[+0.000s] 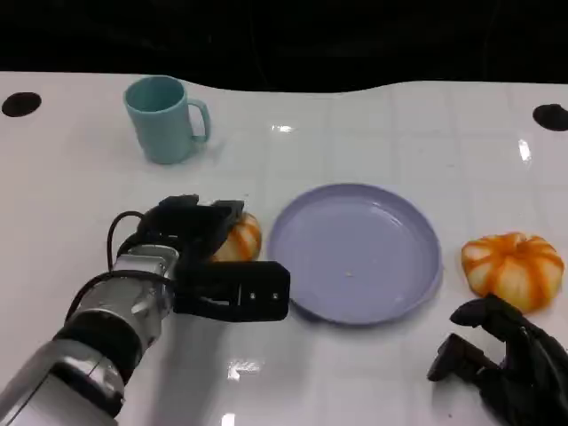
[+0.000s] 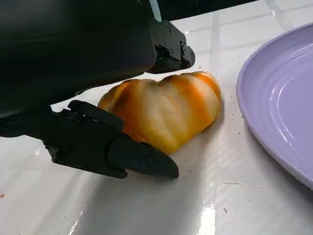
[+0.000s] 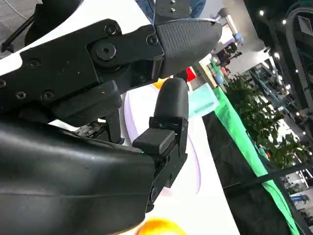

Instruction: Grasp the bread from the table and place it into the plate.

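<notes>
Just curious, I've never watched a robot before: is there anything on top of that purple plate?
Nothing but a tiny crumb lies on the round lilac plate. The orange-striped bread roll still sits on the white table beside it, with the left hand around it, partly hiding it.

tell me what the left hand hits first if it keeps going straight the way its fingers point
Probably the bread: the left hand has fingers on both sides of it already. Past that lies the purple plate. Whether the fingers touch the bread yet is unclear.
</notes>
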Robot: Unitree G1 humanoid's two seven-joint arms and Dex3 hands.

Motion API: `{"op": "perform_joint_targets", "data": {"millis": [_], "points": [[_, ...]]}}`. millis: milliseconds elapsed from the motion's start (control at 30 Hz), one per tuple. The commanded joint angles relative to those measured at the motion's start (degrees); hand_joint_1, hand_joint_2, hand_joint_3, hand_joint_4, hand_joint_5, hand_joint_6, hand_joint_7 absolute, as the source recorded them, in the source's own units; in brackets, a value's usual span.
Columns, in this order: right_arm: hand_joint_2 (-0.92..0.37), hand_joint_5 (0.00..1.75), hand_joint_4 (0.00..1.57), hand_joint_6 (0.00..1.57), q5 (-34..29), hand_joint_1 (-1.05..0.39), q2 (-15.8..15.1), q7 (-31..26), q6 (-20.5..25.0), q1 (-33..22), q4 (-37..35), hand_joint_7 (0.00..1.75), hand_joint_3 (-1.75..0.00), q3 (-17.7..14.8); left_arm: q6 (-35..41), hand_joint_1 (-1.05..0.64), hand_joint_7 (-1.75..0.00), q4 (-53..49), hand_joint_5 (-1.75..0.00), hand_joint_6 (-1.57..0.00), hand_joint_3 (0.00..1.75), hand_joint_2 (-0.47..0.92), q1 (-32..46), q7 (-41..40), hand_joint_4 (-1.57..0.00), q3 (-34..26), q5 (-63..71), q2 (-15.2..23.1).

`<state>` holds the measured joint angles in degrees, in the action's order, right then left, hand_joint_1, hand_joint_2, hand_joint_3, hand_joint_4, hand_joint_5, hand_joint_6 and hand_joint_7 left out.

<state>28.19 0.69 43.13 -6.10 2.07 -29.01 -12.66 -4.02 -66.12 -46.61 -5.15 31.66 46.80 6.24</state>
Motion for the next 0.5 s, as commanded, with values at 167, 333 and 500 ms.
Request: {"op": "perform_joint_targets", "data": {"millis": [167,333,500], "points": [[-0.92,1.43,0.71,0.63,0.16,-0.53,-0.65,-0.12,-0.2,-0.63,0.83,1.12,-0.19,-0.3,-5.32,-0.31,-0.12,-5.85,-0.35,-0.66,0.17,0.91,-0.25,-4.33,-0.61,-1.07,-4.07,0.15],[-0.92,1.45,0.71,0.62,0.2,-0.53,-0.68,0.06,-0.43,-0.6,0.71,1.14,-0.2,-0.35,-9.31,-0.21,-0.91,-6.2,-1.47,-0.94,0.31,0.9,0.52,-14.66,-0.85,-0.9,-4.34,1.19],[-0.92,1.46,0.69,0.6,0.12,-0.52,-1.02,0.09,-0.09,-0.28,0.41,1.15,-0.22,-0.38,-10.83,-0.17,-1.73,-6.66,-1.74,-0.58,0.69,0.77,-0.14,-19.9,-0.84,-1.51,-5.2,1.57]]}}
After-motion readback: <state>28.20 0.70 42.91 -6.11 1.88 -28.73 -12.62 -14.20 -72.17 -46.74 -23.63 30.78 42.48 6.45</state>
